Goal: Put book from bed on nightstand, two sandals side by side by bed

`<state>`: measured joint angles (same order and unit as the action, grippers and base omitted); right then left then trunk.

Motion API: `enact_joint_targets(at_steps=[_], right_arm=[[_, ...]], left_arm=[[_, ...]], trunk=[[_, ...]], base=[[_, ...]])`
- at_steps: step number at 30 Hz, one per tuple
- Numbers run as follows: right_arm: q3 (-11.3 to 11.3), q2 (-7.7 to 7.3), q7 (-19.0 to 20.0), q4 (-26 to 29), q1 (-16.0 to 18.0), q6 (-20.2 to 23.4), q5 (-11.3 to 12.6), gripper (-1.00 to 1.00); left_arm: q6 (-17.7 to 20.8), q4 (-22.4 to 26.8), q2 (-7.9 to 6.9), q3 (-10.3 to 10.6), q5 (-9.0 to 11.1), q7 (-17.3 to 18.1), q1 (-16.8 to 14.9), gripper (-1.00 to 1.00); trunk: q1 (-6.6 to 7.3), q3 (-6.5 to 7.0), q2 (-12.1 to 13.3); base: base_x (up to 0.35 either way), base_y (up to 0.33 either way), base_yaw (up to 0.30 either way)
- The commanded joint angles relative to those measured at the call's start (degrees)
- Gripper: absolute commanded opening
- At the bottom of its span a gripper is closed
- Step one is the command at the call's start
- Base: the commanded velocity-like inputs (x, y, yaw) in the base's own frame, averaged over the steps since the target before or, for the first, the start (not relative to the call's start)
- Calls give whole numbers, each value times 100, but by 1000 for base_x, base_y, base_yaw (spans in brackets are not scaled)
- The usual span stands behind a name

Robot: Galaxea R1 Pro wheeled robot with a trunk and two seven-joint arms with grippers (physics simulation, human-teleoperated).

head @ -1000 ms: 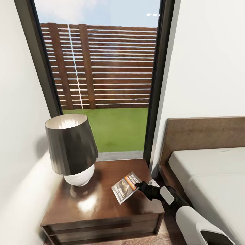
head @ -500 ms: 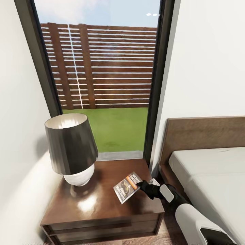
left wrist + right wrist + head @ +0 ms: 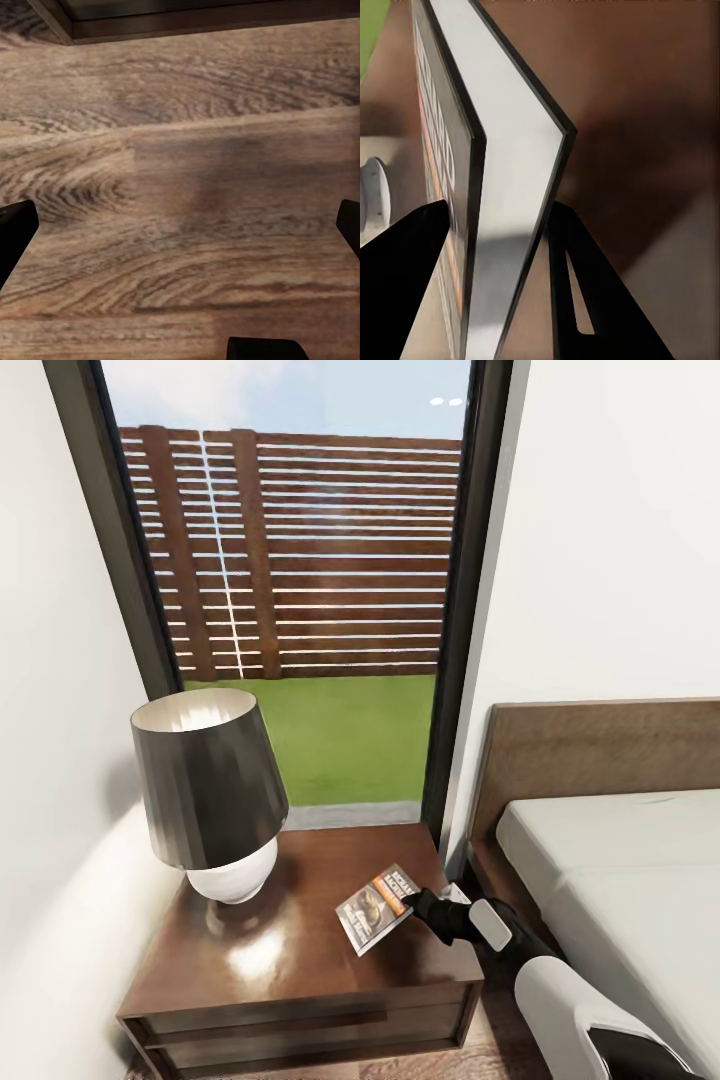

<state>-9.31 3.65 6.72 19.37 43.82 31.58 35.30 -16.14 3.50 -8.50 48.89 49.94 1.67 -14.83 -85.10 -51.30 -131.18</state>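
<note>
The book [image 3: 374, 908], dark with an orange band, hangs tilted low over the right part of the nightstand [image 3: 280, 960]. My right gripper [image 3: 411, 905] is shut on its near edge. In the right wrist view the book [image 3: 502, 165] stands edge-on between the two black fingers [image 3: 405, 285], its covers slightly spread. Whether it touches the wood I cannot tell. My left gripper [image 3: 180, 232] is open over the wood-plank floor [image 3: 180, 135], holding nothing. The bed [image 3: 620, 880] lies to the right, with its headboard [image 3: 600, 750] against the wall. The sandals are out of view.
A lamp [image 3: 210, 790] with a dark shade and white base stands on the left half of the nightstand. A tall dark-framed window [image 3: 310, 610] behind it shows grass and a slatted fence. White walls close in at left and right.
The right gripper and the book have edged slightly to the right over the nightstand. The view itself has shifted very slightly.
</note>
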Motion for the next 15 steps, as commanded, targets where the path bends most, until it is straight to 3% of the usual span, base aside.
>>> enact_joint_targets(at_steps=[1,5,15], right_arm=[[-45,5,-4,7,3,32,-8,-100],[-45,5,-30,9,5,29,2,-100],[-45,11,-53,13,14,24,8,-100]], left_arm=[[-14,1,-2,42,60,17,-2,100],[-15,1,-2,42,60,17,-2,100],[-14,1,-2,42,60,17,-2,100]], trunk=[[1,-5,-2],[1,-5,-2],[-218,-185,-403]], base=[[0,0,0],[0,0,0],[0,0,0]])
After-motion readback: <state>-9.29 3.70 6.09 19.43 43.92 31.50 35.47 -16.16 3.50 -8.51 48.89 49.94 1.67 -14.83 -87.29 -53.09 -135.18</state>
